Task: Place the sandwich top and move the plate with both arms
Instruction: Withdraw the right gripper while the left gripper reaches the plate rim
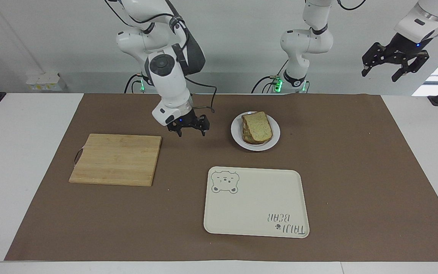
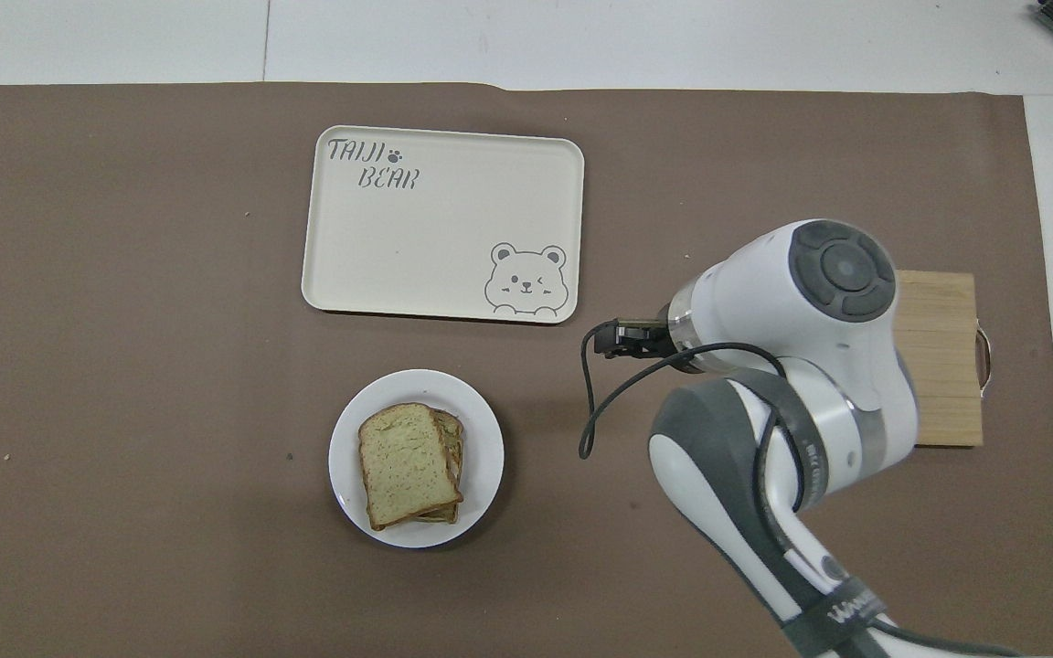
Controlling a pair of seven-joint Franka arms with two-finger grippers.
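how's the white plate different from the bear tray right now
The plate is round and plain; the tray is rectangular, larger, printed with a bear and lettering. The plate holds the sandwich, sandwich top uppermost; the tray holds nothing. The plate lies nearer the robots. Both are pale and rest flat on the brown mat.

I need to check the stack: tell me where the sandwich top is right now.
The sandwich top lies on the stacked slices on the plate, nearer to the robots than the bear-printed tray, mid-table; the open right gripper is apart from it.
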